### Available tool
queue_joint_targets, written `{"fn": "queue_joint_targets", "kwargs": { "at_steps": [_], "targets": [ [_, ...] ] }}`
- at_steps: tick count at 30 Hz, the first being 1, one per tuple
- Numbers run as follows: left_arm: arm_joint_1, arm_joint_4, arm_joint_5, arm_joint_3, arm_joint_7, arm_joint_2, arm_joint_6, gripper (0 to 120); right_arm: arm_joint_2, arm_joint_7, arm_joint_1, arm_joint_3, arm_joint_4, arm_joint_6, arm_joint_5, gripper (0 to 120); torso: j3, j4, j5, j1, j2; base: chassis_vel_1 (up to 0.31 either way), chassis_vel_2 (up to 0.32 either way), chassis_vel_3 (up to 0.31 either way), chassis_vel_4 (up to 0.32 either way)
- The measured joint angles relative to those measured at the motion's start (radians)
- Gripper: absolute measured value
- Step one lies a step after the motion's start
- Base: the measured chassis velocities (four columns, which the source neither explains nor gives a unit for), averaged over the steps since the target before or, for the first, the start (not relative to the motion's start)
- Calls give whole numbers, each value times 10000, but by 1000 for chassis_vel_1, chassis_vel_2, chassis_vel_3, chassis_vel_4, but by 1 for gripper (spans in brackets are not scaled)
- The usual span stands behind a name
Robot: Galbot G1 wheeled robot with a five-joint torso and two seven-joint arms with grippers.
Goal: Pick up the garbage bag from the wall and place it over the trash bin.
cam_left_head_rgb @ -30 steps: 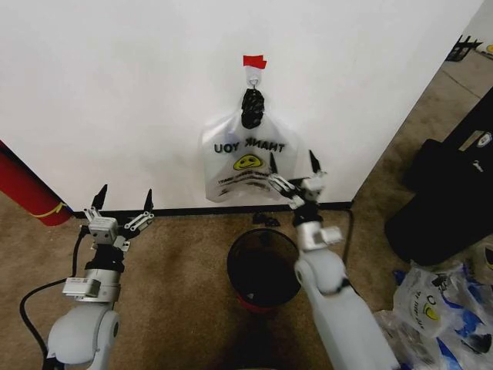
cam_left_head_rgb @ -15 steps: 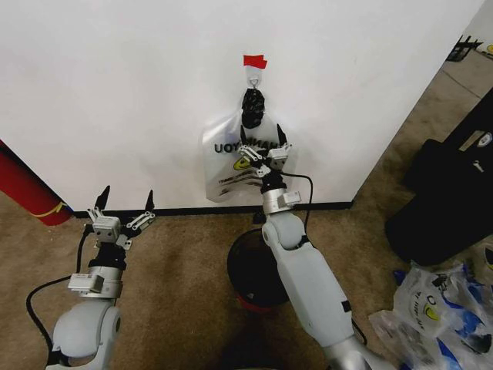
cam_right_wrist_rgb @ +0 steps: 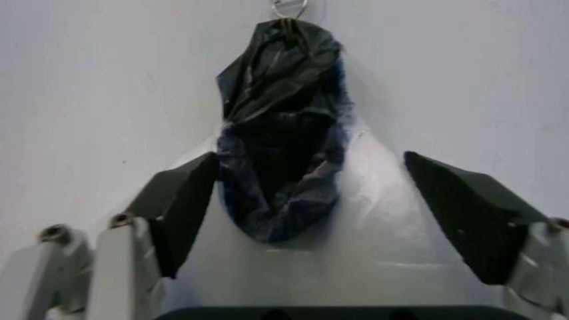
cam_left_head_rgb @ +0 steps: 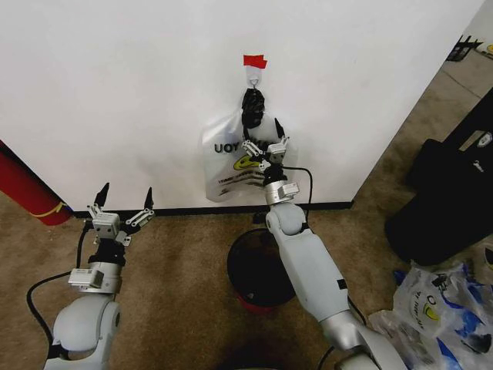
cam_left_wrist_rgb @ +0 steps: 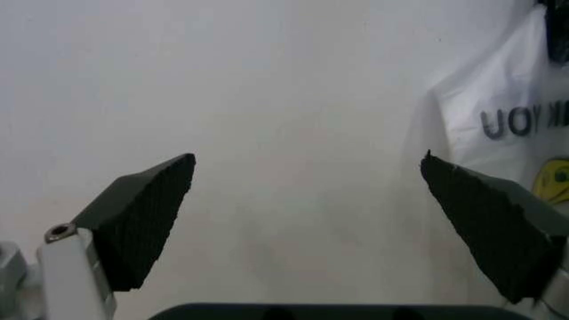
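Both jaws of the right gripper (cam_left_head_rgb: 262, 137) are spread wide and nothing is pinched between them. It is raised in front of the bag (cam_left_head_rgb: 231, 166) that hangs on the wall (cam_left_head_rgb: 115, 85), just below the dark bunched handles (cam_right_wrist_rgb: 282, 160), which are seen between the two fingers in the right wrist view. The handles are hung on a small metal hook (cam_left_head_rgb: 253, 75) under a strip of red tape (cam_left_head_rgb: 254, 61). On the bag, the words "THANK YOU" are printed above a yellow smiley face; part of the writing is hidden by the gripper. The left gripper (cam_left_head_rgb: 122, 204) is held up in front of the bare wall, its jaws also spread and empty. The trash bin (cam_left_head_rgb: 258, 270) stands on the carpet below the bag, partly covered by the right arm.
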Motion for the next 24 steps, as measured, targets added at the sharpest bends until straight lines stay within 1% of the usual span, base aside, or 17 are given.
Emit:
{"fn": "queue_joint_targets", "kwargs": {
  "at_steps": [2, 3, 8, 13, 19, 24],
  "targets": [
    [0, 23, -1, 5, -2, 9, -7, 100, -2, -137, 2, -12, -59, 61, -23, 71, 0, 0, 0, 0, 0, 0, 0, 0, 0],
    [0, 23, -1, 5, -2, 9, -7, 100, -2, -137, 2, -12, -59, 61, -23, 71, 0, 0, 0, 0, 0, 0, 0, 0, 0],
    [39, 28, 5, 42, -4, 18, -23, 100, -5, -371, -2, -89, -318, 235, -37, 64, 0, 1, 0, 0, 0, 0, 0, 0, 0],
    [102, -12, 48, 79, -5, 32, -23, 100, -7, -513, 111, -65, -634, 389, -40, 64, 0, 1, 0, 0, 0, 0, 0, 0, 0],
    [111, -55, 118, 79, -5, 76, -9, 100, -7, -608, 361, 77, -989, 511, -35, 70, 0, 0, 0, -1, 0, 0, 0, 0, 0],
    [110, -55, 175, 104, -4, 89, -1, 100, -8, -675, 488, 74, -1165, 593, -19, 53, 0, 1, 0, -1, 0, 0, 0, 0, 0]
  ]
}}
